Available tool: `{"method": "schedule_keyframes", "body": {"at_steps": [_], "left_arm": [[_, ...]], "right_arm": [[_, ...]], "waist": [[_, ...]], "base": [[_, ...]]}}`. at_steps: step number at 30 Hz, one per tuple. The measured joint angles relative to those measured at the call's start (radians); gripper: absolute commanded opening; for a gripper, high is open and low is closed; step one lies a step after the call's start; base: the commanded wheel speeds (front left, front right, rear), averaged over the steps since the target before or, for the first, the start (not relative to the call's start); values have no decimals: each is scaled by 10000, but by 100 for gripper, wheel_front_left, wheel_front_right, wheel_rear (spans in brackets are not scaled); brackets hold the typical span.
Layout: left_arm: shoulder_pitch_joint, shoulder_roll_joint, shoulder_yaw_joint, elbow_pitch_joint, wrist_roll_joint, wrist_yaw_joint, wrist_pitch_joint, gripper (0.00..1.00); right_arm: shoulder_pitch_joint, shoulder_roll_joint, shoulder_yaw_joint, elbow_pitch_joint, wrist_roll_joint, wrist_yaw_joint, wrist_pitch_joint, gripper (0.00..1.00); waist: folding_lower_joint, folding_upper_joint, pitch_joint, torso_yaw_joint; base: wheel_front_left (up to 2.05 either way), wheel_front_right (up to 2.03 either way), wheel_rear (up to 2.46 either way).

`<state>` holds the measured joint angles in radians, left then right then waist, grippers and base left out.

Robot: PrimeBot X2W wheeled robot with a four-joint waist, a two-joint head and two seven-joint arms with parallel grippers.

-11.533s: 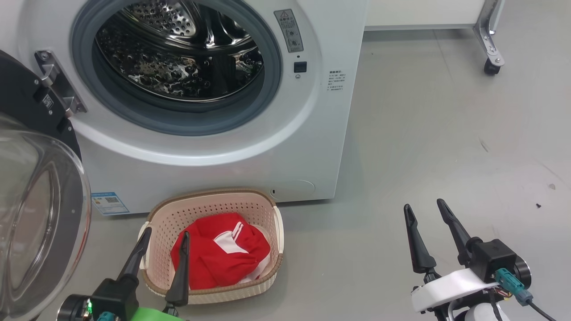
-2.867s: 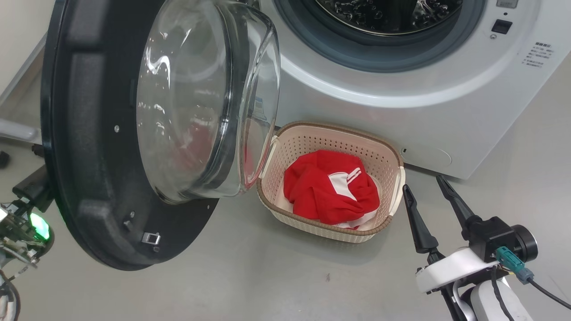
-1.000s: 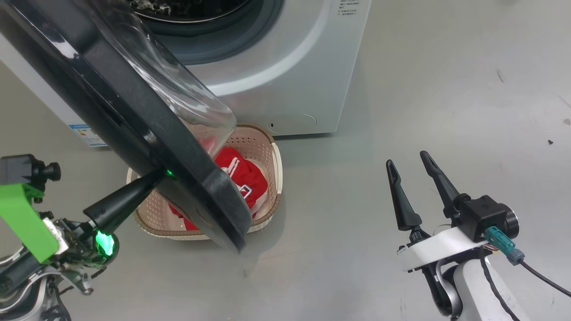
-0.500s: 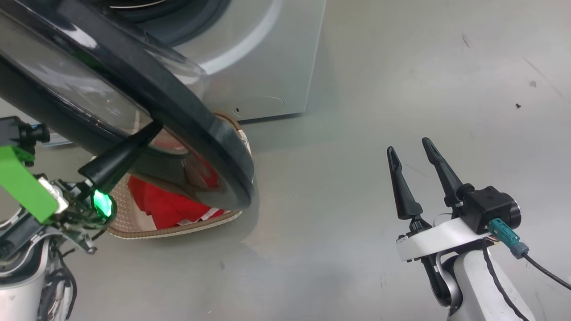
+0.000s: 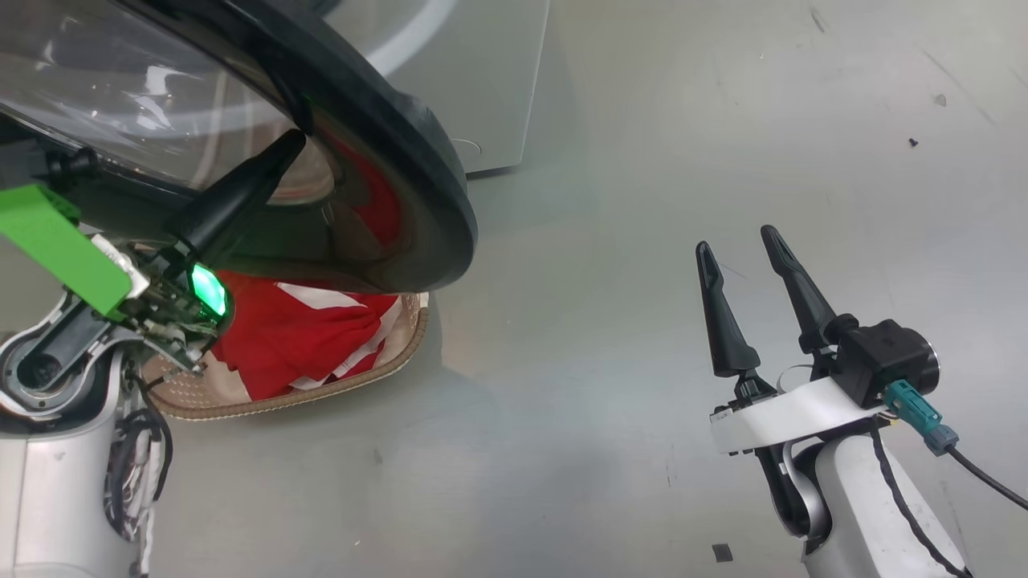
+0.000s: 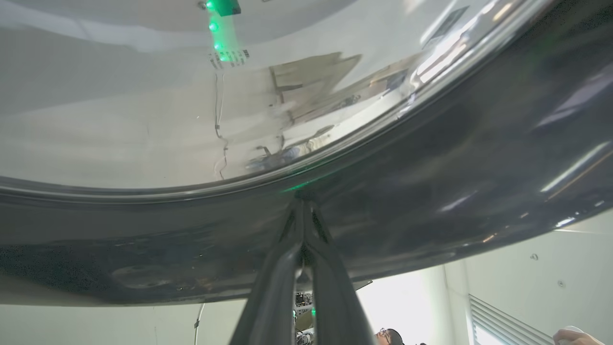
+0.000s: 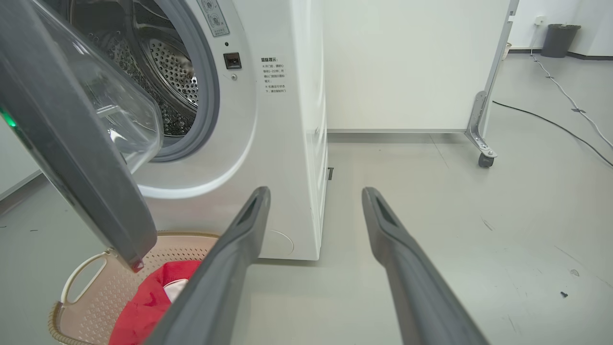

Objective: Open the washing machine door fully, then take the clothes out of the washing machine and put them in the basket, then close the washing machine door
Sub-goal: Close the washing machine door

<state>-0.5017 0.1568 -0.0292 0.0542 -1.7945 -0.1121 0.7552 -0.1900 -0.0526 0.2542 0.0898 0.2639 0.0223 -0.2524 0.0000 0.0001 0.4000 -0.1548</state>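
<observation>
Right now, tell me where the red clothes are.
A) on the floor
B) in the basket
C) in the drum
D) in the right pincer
B: the clothes lie inside the basket, under the lower edge of the door.
</observation>
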Motion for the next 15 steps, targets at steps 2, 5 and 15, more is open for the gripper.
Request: {"method": "schedule_keyframes", "body": {"at_steps": [2,5,15], "left_arm": [[-196,-38,-4,140,157,0,-15,0],[-485,-88,-17,349,261,0,-188,0],[-1431,-117,100,947,408,-2,-527,0]], "right_arm": [[-48,8,25,-15,4,-2,0,100],[-72,12,79,-33,54,-4,0,100],[-215,25,257,-188,353,-138,0,100]], "waist": [[0,0,64,-50],[0,0,162,-128],[0,0,552,-493]], "base": [[0,0,0],[0,0,0],[0,0,0]]}}
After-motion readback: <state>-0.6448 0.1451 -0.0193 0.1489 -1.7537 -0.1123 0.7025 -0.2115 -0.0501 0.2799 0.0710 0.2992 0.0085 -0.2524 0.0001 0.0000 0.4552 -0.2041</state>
